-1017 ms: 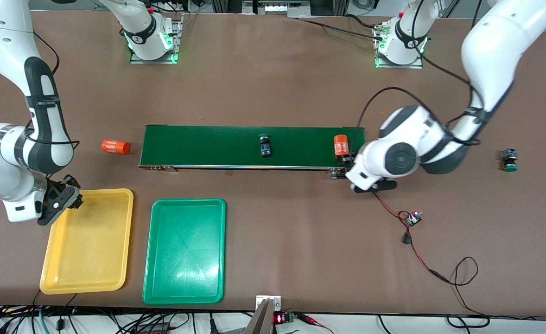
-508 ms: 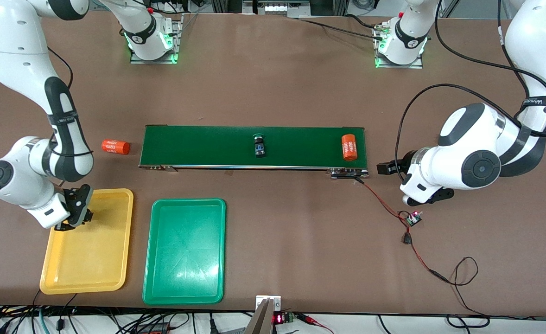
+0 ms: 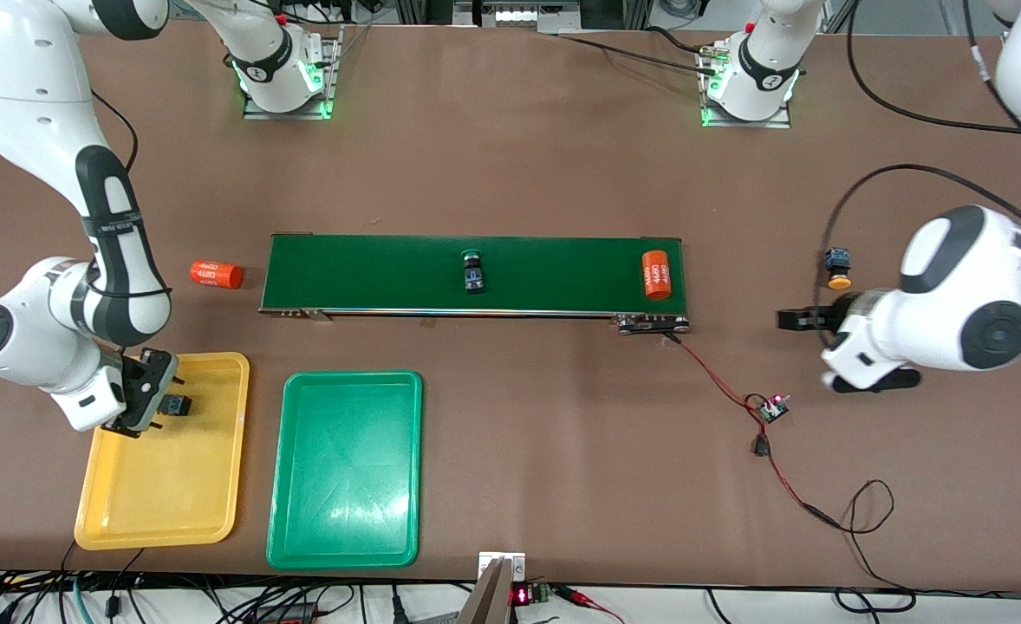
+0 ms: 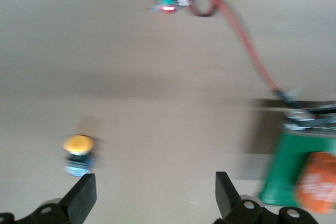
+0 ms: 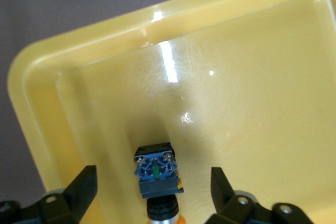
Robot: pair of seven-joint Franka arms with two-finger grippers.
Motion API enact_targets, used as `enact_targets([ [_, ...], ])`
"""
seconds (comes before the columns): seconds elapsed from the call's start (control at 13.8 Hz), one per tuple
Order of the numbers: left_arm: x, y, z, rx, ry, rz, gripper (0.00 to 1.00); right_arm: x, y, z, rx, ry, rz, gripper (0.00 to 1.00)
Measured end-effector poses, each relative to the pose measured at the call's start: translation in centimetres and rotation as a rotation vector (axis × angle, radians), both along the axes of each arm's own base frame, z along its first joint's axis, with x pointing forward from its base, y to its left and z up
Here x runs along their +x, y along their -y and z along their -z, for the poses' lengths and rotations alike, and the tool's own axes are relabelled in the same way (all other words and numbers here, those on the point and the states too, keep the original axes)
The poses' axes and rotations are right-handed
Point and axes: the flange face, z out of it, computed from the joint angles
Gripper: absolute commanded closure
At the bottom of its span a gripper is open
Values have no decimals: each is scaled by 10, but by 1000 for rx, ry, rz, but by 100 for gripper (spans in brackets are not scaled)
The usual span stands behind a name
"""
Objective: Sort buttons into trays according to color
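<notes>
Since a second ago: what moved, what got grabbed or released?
Right gripper came over the yellow tray, opened and released a button into it. Left gripper withdrew from the conveyor toward a yellow button, open. The belt's green button drifted along. Trays, table cylinder unmoved.

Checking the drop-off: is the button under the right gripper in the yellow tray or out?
In. The yellow-capped button lies on the yellow tray floor, between the open right gripper's fingers, ungripped.
</notes>
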Motion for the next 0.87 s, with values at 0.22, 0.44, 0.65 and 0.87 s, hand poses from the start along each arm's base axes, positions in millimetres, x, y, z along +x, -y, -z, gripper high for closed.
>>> enact_targets([
  [0.22, -15, -53, 28, 90, -30, 60, 0, -5, -20, -33, 38, -50, 151, 0],
  [0.44, -40, -84, 60, 117, -82, 59, 0, -16, -85, -62, 64, -141, 352, 0],
  [0.65, -73, -103, 100, 47, -69, 65, 0, -33, -166, -82, 53, -227, 562, 0],
  [0.87, -98, -113, 126, 5, -59, 86, 0, -58, -247, -88, 7, -298, 755, 0],
])
